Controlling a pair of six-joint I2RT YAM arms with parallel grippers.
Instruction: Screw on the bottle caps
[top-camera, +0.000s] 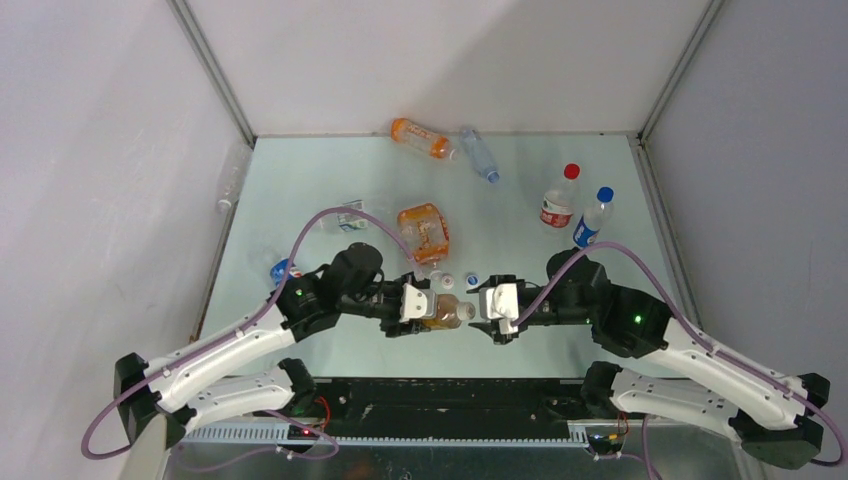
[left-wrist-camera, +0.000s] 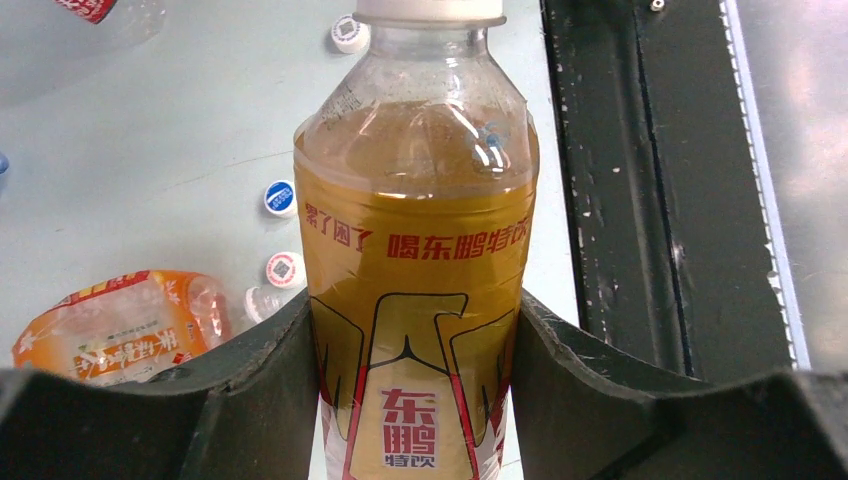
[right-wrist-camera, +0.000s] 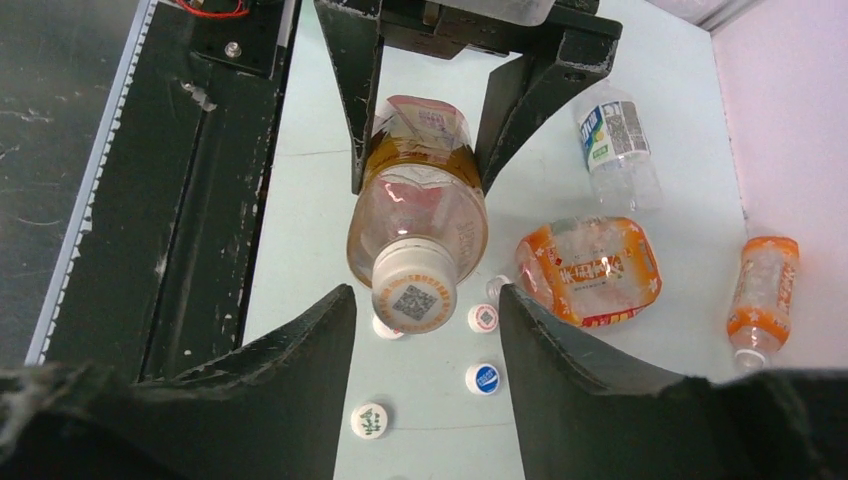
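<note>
My left gripper (top-camera: 415, 303) is shut on the amber tea bottle (top-camera: 445, 312) and holds it on its side above the table, neck toward the right arm. In the left wrist view both fingers press the bottle's gold label (left-wrist-camera: 415, 250). A white cap (right-wrist-camera: 413, 288) with a QR code sits on the bottle's neck. My right gripper (right-wrist-camera: 425, 295) is open, its fingers on either side of that cap with gaps on both sides. Loose caps lie on the table below: a blue-marked one (right-wrist-camera: 485, 378), a white one with a green print (right-wrist-camera: 369, 420) and a white one (right-wrist-camera: 483, 318).
A crushed orange bottle (top-camera: 424, 230) lies just behind the grippers. An orange bottle (top-camera: 420, 137) and a clear bottle (top-camera: 480, 153) lie at the back. A red-capped bottle (top-camera: 560, 198) and a blue-capped one (top-camera: 593, 217) stand at the right. A black rail (top-camera: 450, 395) runs along the near edge.
</note>
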